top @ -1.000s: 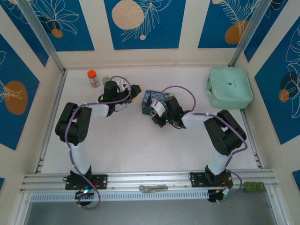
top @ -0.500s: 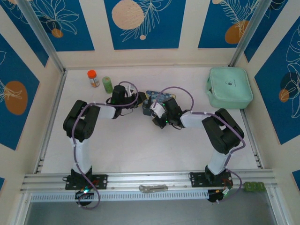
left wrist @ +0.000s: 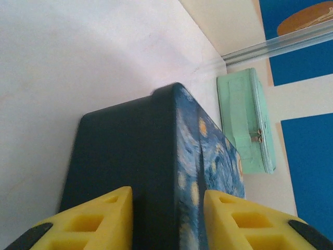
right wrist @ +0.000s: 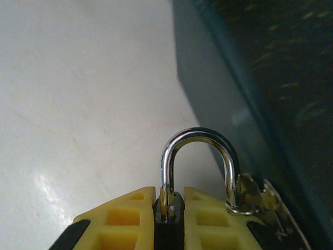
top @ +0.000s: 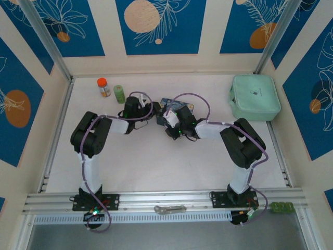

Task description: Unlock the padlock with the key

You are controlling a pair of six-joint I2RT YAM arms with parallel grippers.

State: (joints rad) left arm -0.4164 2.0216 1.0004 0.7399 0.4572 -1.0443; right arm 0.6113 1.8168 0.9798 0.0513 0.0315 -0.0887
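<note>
Right gripper [right wrist: 169, 197] has its yellow fingers [right wrist: 119, 219] clamped on the padlock [right wrist: 169, 226]. The dark body is pinched between them, and the silver shackle [right wrist: 196, 133] arches out and hooks through the hasp [right wrist: 255, 200] on the tin box [right wrist: 270, 78]. So the padlock sits right against the tin's side, white table [right wrist: 78, 78] beside it. The right arm's elbow is folded, forearm reaching left to the tin. The left arm mirrors it from the other side, left gripper [left wrist: 166, 208] narrowed astride the tin's corner. Pinching or not, can't tell.
</note>
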